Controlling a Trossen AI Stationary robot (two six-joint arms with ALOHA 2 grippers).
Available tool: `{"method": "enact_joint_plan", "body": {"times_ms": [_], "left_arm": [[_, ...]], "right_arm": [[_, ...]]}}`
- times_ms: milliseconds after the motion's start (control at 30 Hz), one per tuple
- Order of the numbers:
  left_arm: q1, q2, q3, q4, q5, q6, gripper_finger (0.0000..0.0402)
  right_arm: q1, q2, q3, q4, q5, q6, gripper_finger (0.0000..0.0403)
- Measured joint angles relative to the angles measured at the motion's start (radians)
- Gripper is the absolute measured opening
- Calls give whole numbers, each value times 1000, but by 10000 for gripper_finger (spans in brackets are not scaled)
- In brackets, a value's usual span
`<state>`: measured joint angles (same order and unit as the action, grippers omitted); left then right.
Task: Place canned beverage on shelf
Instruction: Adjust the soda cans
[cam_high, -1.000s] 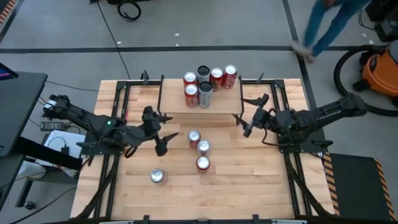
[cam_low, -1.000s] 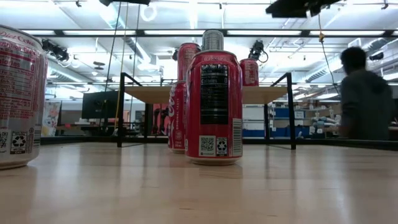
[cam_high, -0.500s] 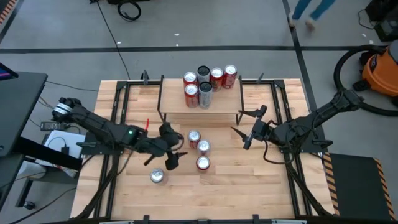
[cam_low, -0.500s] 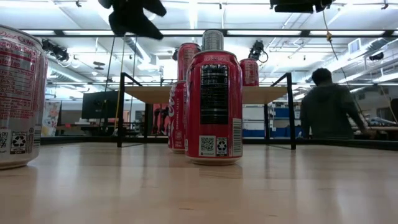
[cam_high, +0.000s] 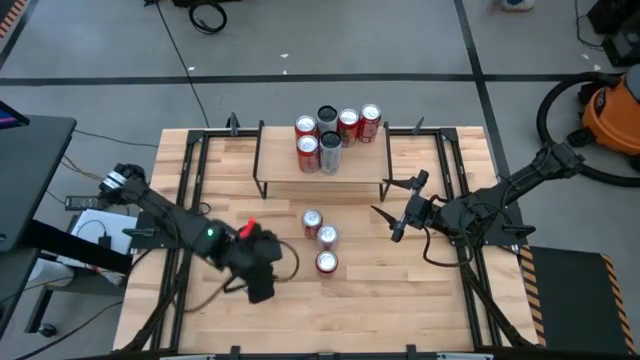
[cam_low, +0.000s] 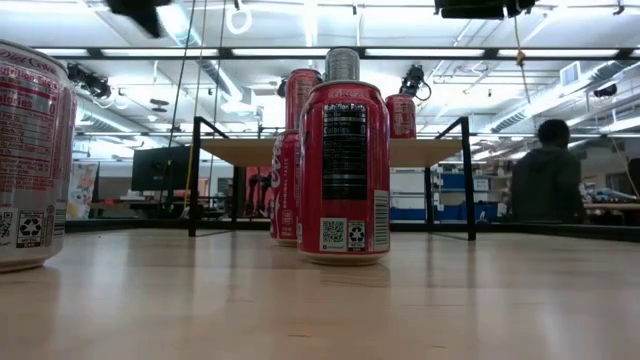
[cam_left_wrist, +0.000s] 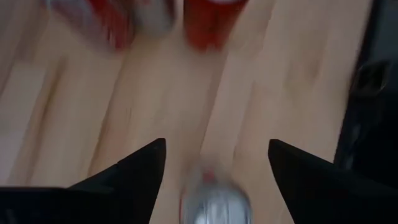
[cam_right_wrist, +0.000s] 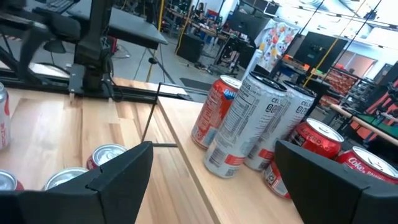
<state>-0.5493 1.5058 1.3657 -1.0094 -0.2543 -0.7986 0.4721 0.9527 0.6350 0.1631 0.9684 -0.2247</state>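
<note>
The tabletop (cam_high: 400, 300) is pale butcher-block wood in long glued strips, smooth and matt, framed by thin black rails; toward its far side stands the shelf (cam_high: 360, 165), a light wooden plank on slim black metal legs, carrying six upright cylinders, four red cans and two taller silver ones (cam_high: 328, 140), clustered at its far edge; in front of the shelf three short red cans with bright aluminium lids stand in a loose line on the tabletop (cam_high: 326, 236), the nearest (cam_low: 344, 172) showing a glossy red wall with a black nutrition panel in the low view; a fourth can (cam_left_wrist: 214, 202), silver-lidded, stands apart near the front-left, and in the left wrist view it sits between the two dark wedge-shaped fingers of the left pincer (cam_left_wrist: 214, 163), which stands spread, not visibly touching it; half a second earlier that pincer hung beside this can, and now it is over it, hiding it from above (cam_high: 258, 282); the right pincer (cam_high: 392, 218) hovers to the right of the can line, its fingers wide apart and empty, unchanged from before; the person (cam_low: 545, 185) in the room behind has shifted to the right.
</note>
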Motion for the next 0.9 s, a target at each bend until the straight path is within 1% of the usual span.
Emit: {"method": "enact_joint_plan", "body": {"times_ms": [67,133,233,400,500,567,667,900], "left_arm": [[-39,35,35,-92,2,-65,291],[-74,58,53,-142,7,-115,291],[-103,65,56,-179,28,-194,291],[-136,65,57,-222,24,-301,291],[-168,65,57,-269,69,-356,291],[-190,65,57,-299,92,-402,291],[-222,65,57,-306,92,-465,291],[-270,84,56,-292,95,-631,291]], "right_arm": [[0,0,0,0,0,-7,347],[0,0,0,1,0,-16,347],[0,0,0,4,0,-32,347],[0,0,0,13,0,-43,347],[0,0,0,55,-4,-70,347],[0,0,0,81,-26,-84,347],[0,0,0,108,-46,-99,347],[-4,0,0,156,-48,-151,347]]}}
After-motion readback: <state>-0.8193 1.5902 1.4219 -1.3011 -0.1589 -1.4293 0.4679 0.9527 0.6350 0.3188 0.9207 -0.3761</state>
